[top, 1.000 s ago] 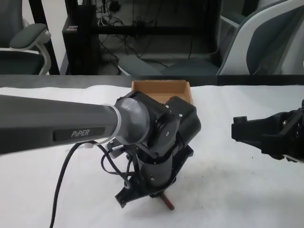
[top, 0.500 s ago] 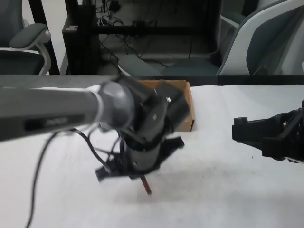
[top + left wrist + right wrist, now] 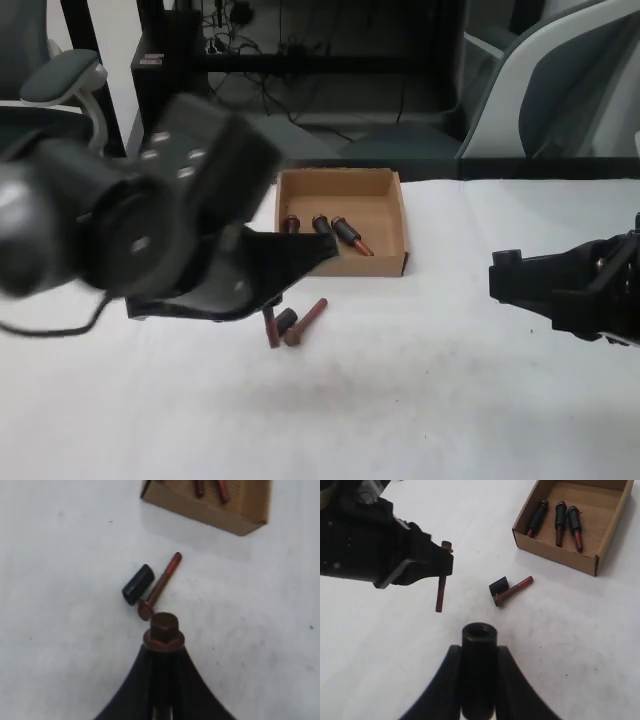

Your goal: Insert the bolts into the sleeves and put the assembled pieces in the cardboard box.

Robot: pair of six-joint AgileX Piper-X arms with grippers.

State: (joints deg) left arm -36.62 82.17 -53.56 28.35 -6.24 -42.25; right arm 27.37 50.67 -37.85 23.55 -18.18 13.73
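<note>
My left gripper [image 3: 164, 650] is shut on a copper bolt [image 3: 164, 629] just below its head. From the right wrist view the left gripper [image 3: 443, 557] holds this bolt [image 3: 440, 592] upright above the white table. My right gripper [image 3: 479, 655] is shut on a black sleeve [image 3: 479, 636], open end facing up, and stands off at the right [image 3: 510, 275]. A loose bolt [image 3: 514, 590] and a loose black sleeve [image 3: 498, 586] lie side by side in front of the cardboard box [image 3: 555, 555]. The box [image 3: 372, 264] holds three assembled pieces [image 3: 322, 226].
The left arm's bulky body [image 3: 130, 230] hangs over the table's left half. White cloth [image 3: 420, 400] covers the bench. Office chairs and a dark rack stand behind the far edge.
The left arm has risen and swung to the left with the bolt in its gripper, uncovering the box and the loose parts. The right arm has not moved.
</note>
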